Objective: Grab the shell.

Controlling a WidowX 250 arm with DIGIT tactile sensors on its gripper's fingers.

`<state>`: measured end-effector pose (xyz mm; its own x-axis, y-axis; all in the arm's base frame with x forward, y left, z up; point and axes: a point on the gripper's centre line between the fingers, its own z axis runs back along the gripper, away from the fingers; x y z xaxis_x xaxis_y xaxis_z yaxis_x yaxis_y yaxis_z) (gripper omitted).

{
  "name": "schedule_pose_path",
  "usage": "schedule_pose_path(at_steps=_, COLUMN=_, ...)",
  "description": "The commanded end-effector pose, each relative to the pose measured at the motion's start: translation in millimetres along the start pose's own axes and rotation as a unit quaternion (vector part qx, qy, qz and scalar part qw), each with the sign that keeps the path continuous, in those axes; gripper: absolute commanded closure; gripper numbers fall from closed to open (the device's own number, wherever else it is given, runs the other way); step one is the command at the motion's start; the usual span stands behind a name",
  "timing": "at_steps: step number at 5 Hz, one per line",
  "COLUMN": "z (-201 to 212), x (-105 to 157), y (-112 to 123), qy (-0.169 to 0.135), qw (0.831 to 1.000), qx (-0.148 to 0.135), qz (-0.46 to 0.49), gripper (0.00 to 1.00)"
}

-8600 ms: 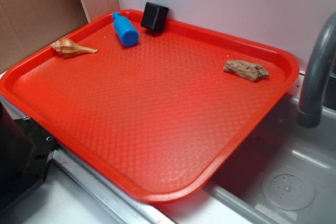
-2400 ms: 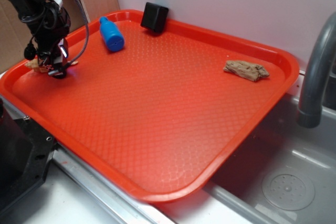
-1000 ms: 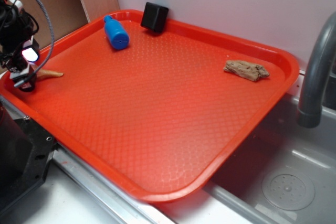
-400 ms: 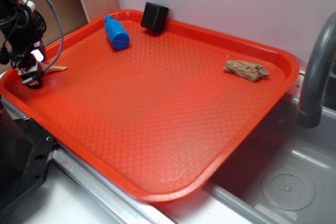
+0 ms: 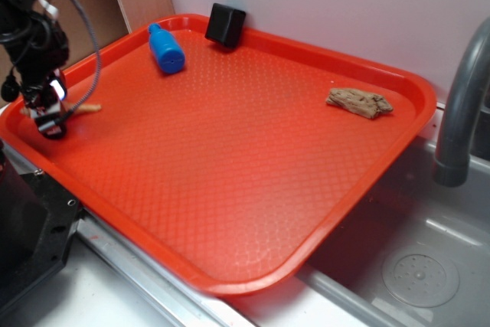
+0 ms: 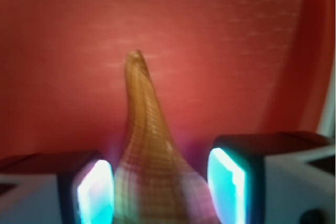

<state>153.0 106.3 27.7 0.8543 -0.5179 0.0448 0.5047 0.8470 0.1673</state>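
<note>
Straddled by the gripper [image 6: 160,190] at the tray's [image 5: 253,166] left edge, the shell [image 6: 149,145] is held between the pads [image 6: 227,184]. Could squirt out along its taper if pinched off-centre.

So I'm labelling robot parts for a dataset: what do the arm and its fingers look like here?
The arm is black, with a thin dark cable looping beside it. The gripper is black with light patches. In the wrist view its fingers have grey-white housings, black tops and glowing cyan-white pads.
</note>
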Motion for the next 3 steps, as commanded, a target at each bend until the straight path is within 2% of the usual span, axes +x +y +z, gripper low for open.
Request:
schedule_pose_path(at_steps=1, z=52, x=59, y=-7, qy=-0.006, qw=0.996, qx=0.045, qz=0.070, gripper=1.00)
schedule_pose_path(at_steps=2, z=67, x=85, y=-7, qy=0.029, qw=0.993, qx=0.024, qz=0.108, gripper=1.00)
schedule_pose_path(at_steps=3, z=90, x=100, y=-10, qy=0.034, qw=0.991, qx=0.012, qz=0.128, gripper=1.00)
